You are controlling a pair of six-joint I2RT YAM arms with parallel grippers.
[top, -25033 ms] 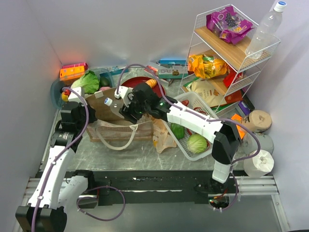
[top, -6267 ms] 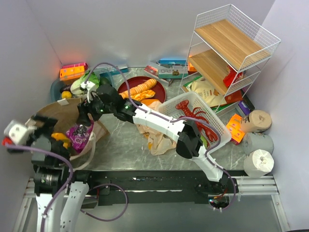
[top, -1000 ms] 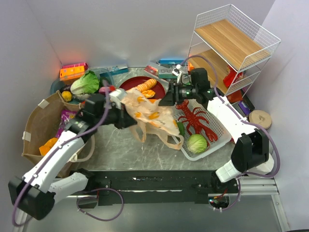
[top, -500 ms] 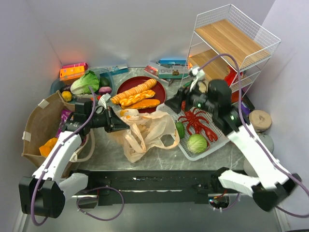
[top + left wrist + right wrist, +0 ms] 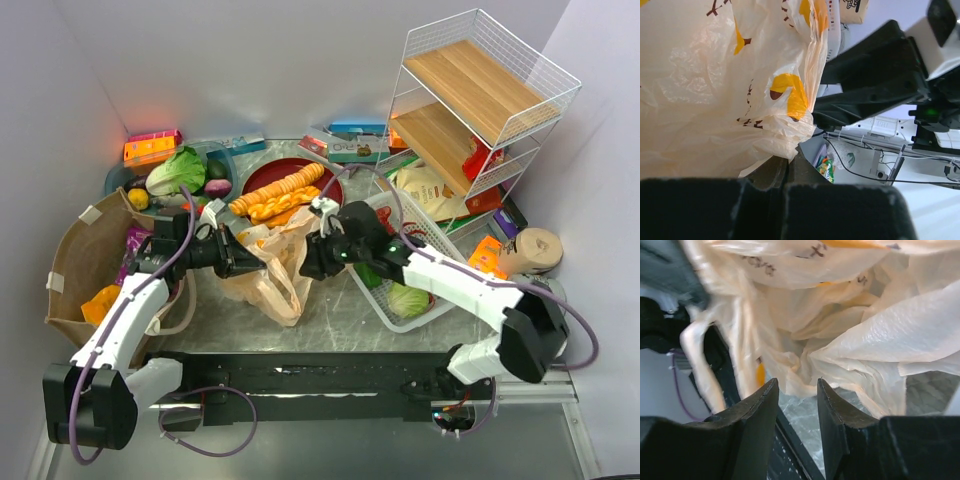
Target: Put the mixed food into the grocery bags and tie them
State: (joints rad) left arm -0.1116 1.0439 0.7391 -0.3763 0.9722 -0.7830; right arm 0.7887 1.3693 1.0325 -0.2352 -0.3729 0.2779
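Note:
The tan plastic bag (image 5: pixel 272 272) with orange marks lies bunched on the table's middle. My left gripper (image 5: pixel 250 268) is shut on its left edge; in the left wrist view the bag (image 5: pixel 725 85) fills the frame above the closed jaws (image 5: pixel 787 167). My right gripper (image 5: pixel 304 267) is open at the bag's right side, its fingertips (image 5: pixel 771 390) just short of the crumpled plastic (image 5: pixel 850 335), nothing between them. The brown paper bag (image 5: pixel 62 262) stands at the left with a purple packet (image 5: pixel 134 243) and an orange packet (image 5: pixel 100 300) inside. A cabbage (image 5: pixel 408 298) lies in the white basket (image 5: pixel 425 235).
A lettuce (image 5: pixel 178 170) lies at the back left. A red plate (image 5: pixel 262 177) holds bread sticks behind the bag. A white wire shelf (image 5: pixel 480 90) stands at the back right, with boxes and paper rolls (image 5: pixel 530 250) around it.
My right arm has swung left from the basket to the plastic bag's right side. The bag has been drawn into a narrower bunch. My left gripper keeps its hold.

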